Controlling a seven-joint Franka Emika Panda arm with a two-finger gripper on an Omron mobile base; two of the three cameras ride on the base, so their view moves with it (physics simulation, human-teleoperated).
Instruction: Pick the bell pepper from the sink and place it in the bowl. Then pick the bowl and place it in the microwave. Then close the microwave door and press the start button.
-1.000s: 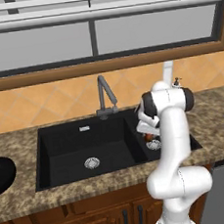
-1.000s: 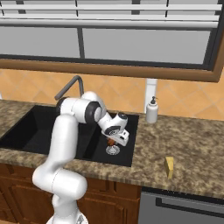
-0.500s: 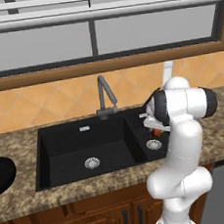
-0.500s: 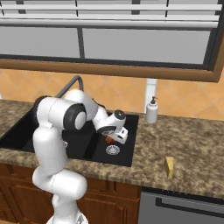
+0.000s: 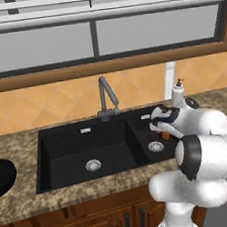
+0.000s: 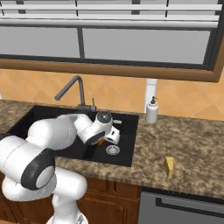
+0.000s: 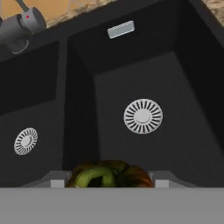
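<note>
I've got the gripper over the small basin of the sink, fingers pinching the bell pepper between them. In the hand view the pepper sits clear above the basin floor, its green stem end facing the camera; I can't make out a long axis. The bowl sits on the counter, well left of the sink.

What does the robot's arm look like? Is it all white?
Mostly white, but not all. The arm is made of fat, smooth, rounded white pieces, with dark bands and black round caps where it bends. At its end sits a white hand with a dark ring, carrying the pincer, whose two small fingertips look grey. No cables or markings show.
</note>
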